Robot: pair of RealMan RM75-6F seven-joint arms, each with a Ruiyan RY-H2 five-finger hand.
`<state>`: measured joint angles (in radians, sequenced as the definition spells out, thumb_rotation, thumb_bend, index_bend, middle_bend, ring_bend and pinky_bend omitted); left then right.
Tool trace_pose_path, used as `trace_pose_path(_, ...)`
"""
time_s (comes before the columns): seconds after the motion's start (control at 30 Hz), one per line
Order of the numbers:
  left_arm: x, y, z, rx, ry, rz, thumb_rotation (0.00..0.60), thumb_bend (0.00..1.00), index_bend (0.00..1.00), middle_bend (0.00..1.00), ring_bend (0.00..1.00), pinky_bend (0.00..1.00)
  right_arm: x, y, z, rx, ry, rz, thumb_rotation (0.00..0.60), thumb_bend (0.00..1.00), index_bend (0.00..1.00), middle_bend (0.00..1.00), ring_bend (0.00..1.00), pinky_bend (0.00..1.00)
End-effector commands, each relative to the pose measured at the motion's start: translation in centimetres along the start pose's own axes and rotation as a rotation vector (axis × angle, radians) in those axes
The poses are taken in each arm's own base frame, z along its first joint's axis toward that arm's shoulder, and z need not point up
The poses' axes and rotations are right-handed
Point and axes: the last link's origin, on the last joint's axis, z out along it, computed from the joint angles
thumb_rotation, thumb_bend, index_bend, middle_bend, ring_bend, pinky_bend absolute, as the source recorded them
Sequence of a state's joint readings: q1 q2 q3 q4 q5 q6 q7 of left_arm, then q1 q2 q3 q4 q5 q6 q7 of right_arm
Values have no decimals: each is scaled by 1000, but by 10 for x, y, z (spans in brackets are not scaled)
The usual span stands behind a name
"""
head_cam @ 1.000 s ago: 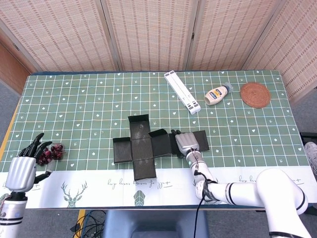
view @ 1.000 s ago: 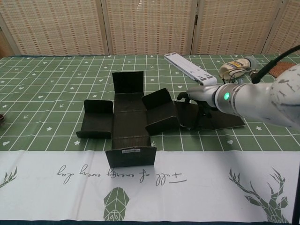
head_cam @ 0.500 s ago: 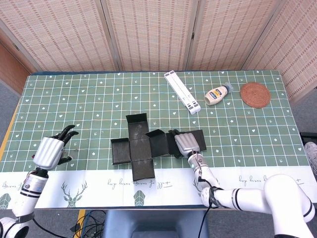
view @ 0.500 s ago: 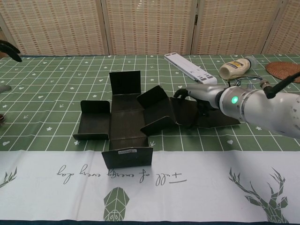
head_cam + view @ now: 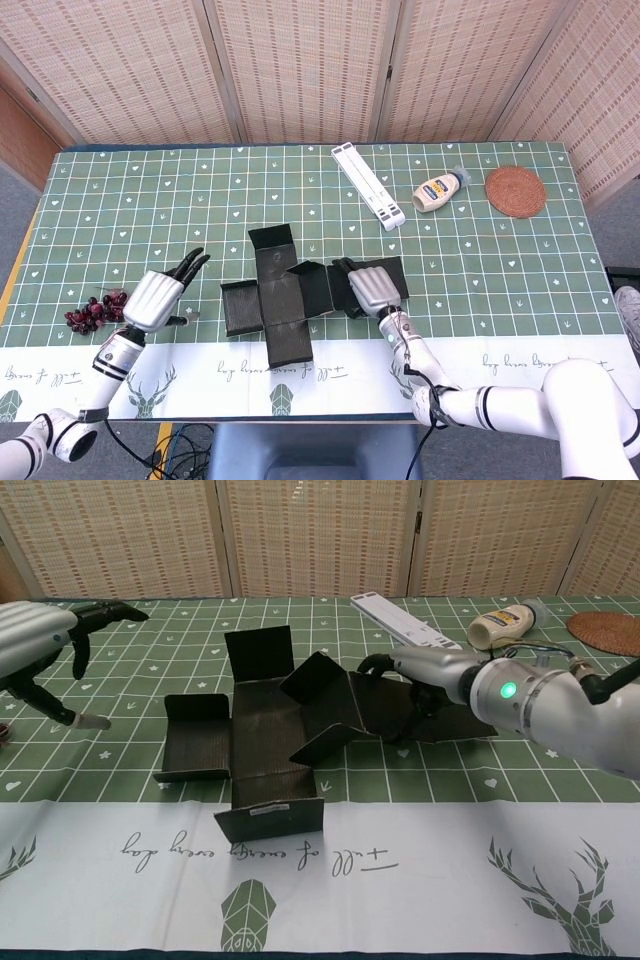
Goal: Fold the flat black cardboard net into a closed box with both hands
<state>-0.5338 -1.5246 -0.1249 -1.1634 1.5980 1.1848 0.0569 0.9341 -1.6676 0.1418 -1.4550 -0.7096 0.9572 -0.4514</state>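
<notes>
Right hand (image 5: 372, 287): laid on the right-hand panels of the net (image 5: 285, 300), fingers curled at the fold of the inner right panel, which is seen raised and tilted in the chest view. Whether the panel is pinched or merely pushed cannot be told; the hold is judged to serve to tip that panel up toward a wall while the outer panel beneath the palm is kept down on the table.

Left hand (image 5: 156, 298): held above the cloth just left of the net, fingers spread, nothing in it, apart from the card. Its place is judged a ready position for taking the left flap.

Net: black card, cross-shaped, at the middle of the table (image 5: 480, 250) near the front edge. The far, left and near flaps are creased partly upright; the base panel lies flat. The box is judged barely begun: no two walls meet, and no lid is formed.

Grapes (image 5: 92, 313): dark bunch, on the cloth left of the left hand, well apart from the net.

White stand (image 5: 369, 186): folded flat, behind the net.

Bottle (image 5: 441, 189): lying on its side, right of the stand.

Coaster (image 5: 515, 190): woven, round, far right.
</notes>
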Motion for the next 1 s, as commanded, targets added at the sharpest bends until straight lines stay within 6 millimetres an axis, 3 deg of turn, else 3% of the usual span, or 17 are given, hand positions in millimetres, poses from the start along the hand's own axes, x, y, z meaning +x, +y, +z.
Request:
trace_pose_path(0.03, -7, 7, 11, -6, -8, 18, 600, 74, 23, 48, 525, 777, 0, 3, -5, 20, 22, -2, 600, 395, 116, 321, 782, 987)
trace_pose_path(0.37, -25, 14, 32, 7, -46, 58, 600, 74, 0, 13, 523, 778, -1, 10, -14, 93, 100, -77, 600, 408, 128, 321, 782, 987)
trace_pose_path(1.0, -44, 15, 36, 33, -89, 98, 600, 74, 0, 0, 521, 781, -2, 19, -19, 135, 150, -68, 600, 416, 128, 321, 782, 987)
